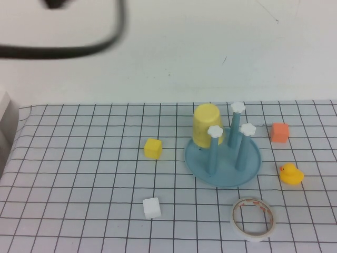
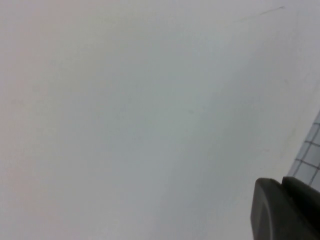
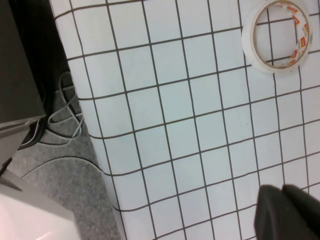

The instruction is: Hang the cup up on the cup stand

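The yellow cup (image 1: 206, 124) sits upside down over the back left peg of the blue cup stand (image 1: 251, 164), at the table's middle right. Three other blue pegs with white flower caps stand free; the cup hides the fourth. Neither gripper shows in the high view. My left gripper (image 2: 282, 182) shows as dark fingertips pressed together, empty, facing a white wall. My right gripper (image 3: 282, 188) also shows fingertips together, empty, above the gridded cloth near the table's edge, far from the cup.
A yellow cube (image 1: 153, 148), a white cube (image 1: 151, 207), an orange cube (image 1: 279, 132) and a yellow rubber duck (image 1: 290, 174) lie around the stand. A white tape ring (image 1: 253, 219) lies in front, also in the right wrist view (image 3: 250, 42). Floor cables (image 3: 60, 120) lie beyond the table edge.
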